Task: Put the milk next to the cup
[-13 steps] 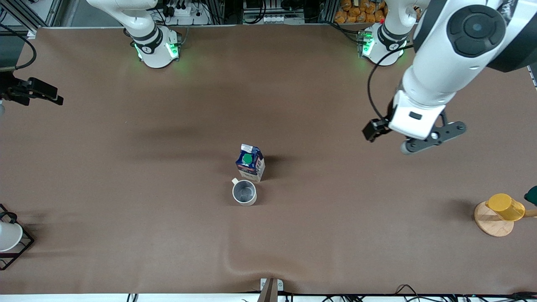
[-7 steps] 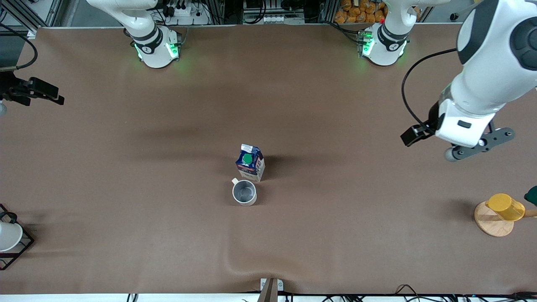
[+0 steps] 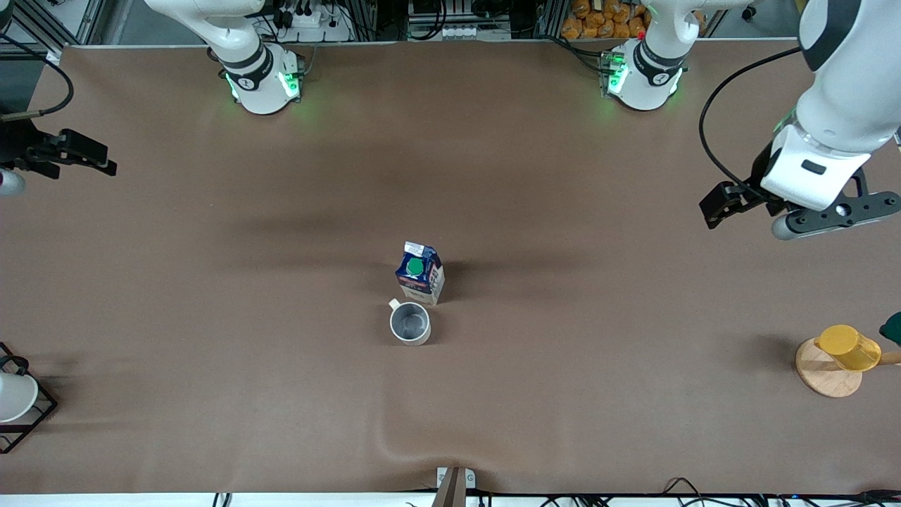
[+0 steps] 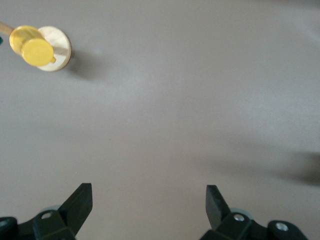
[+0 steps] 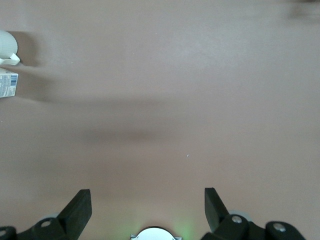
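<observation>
The milk (image 3: 420,273), a dark-blue carton with a green cap, stands upright in the middle of the table. The cream-white cup (image 3: 410,324) stands right beside it, nearer to the front camera, with a small gap between them. Both show at the edge of the right wrist view, the cup (image 5: 7,46) and the milk (image 5: 8,84). My left gripper (image 3: 820,217) is open and empty, up over bare table at the left arm's end (image 4: 148,196). My right gripper (image 3: 77,155) is open and empty over the right arm's end (image 5: 147,197).
A translucent yellow cup (image 3: 848,347) lies on a round wooden stand (image 3: 825,378) at the left arm's end, also in the left wrist view (image 4: 33,45). A white cup (image 3: 13,398) sits in a black wire rack (image 3: 43,408) at the right arm's end.
My left arm has swung away from the table's middle toward its own end, gripper open and empty throughout. The milk and cup have not moved. The right gripper shifted only slightly.
</observation>
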